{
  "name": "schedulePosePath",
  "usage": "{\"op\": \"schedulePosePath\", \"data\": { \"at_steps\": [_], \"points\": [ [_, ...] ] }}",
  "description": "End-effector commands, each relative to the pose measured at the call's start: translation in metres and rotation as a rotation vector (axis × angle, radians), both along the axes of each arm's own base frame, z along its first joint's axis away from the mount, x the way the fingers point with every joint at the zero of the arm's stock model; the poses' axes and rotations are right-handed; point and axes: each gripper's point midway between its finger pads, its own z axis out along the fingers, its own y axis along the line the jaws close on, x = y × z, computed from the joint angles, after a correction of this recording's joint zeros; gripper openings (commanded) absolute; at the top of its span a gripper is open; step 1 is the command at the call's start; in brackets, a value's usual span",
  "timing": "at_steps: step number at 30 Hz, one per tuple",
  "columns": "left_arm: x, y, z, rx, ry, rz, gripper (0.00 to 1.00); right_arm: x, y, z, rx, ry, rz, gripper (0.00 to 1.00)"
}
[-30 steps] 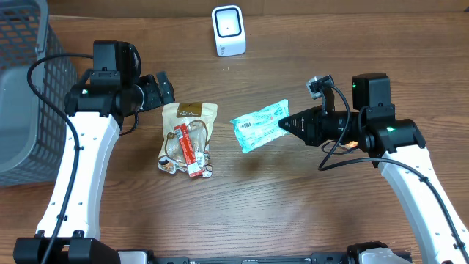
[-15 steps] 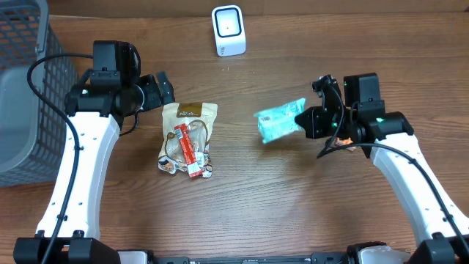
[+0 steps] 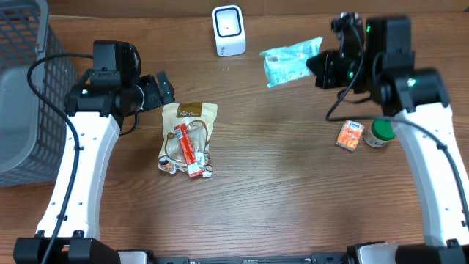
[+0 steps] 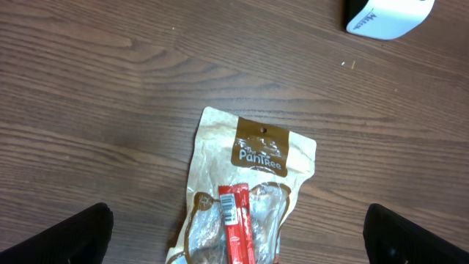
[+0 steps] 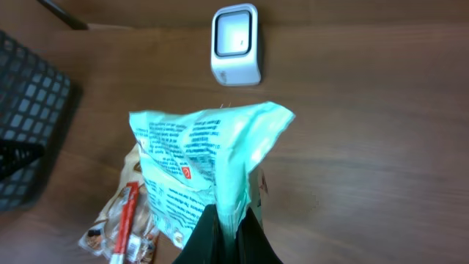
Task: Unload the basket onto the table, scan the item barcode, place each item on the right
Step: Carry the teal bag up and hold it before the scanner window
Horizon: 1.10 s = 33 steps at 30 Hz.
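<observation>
Wooden tabletop [image 3: 264, 191], crinkled mint-green packet [image 3: 292, 61] with dark print, held aloft near white scanner [image 3: 228, 31], right jaws clamped on its edge, left jaws wide apart, wire basket [image 3: 18, 44] at left, contents unclear.

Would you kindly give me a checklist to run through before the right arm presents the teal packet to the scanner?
1. Right gripper shut on the teal packet: ok.
2. Scanner upright, window unobstructed: ok.
3. Packet's barcode turned toward the scanner: cannot tell.
4. Left gripper open, holding nothing: ok.
5. Brown snack bag lying apart from packet and scanner: ok.
</observation>
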Motion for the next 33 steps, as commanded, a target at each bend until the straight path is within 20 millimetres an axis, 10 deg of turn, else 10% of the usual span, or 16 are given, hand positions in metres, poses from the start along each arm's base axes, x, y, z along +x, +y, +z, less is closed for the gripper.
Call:
{"op": "schedulePosePath", "data": {
  "at_steps": [1,16,33],
  "points": [
    [0.001,0.001,0.005,0.016,-0.018,-0.019,1.00,0.024,-0.001,-0.003,-0.156,-0.055,0.041,0.04],
    [0.001,0.001,0.005,0.016,-0.018,-0.019,1.00,0.123,0.094,-0.063,-1.018,-0.474,0.162,0.04],
    [0.001,0.001,0.005,0.016,-0.018,-0.019,1.00,0.205,0.135,-0.098,-1.160,-0.855,-0.001,0.04]
  ]
}}
